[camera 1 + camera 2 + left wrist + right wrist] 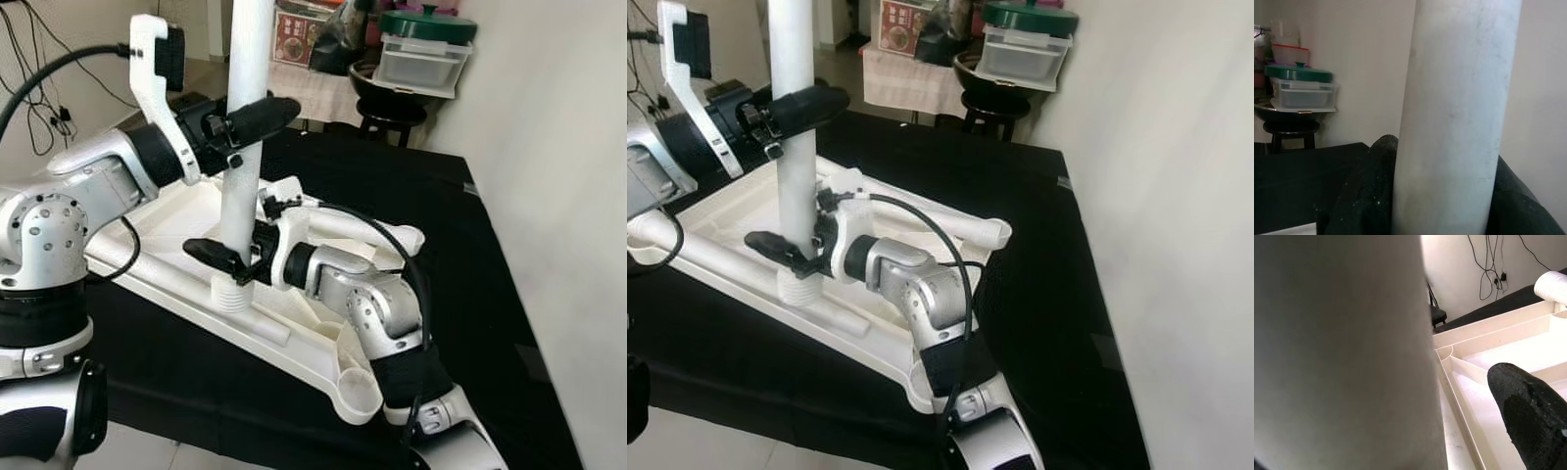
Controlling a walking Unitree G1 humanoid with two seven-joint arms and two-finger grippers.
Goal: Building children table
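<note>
White table top upside down, with one leg held upright above it.

The table top [186, 220] is white plastic and lies flat, underside up, on a black cloth. You can see the ribs and walls of its underside, and a round socket at the near corner. A white table leg [245, 147] is held straight up above the top. It is a long, smooth, round tube. Its bottom end has ridges like a screw and hangs above the top. More white legs [965, 227] lie flat, one along the far edge and one along the near edge, sticking out past the left corner.
</note>
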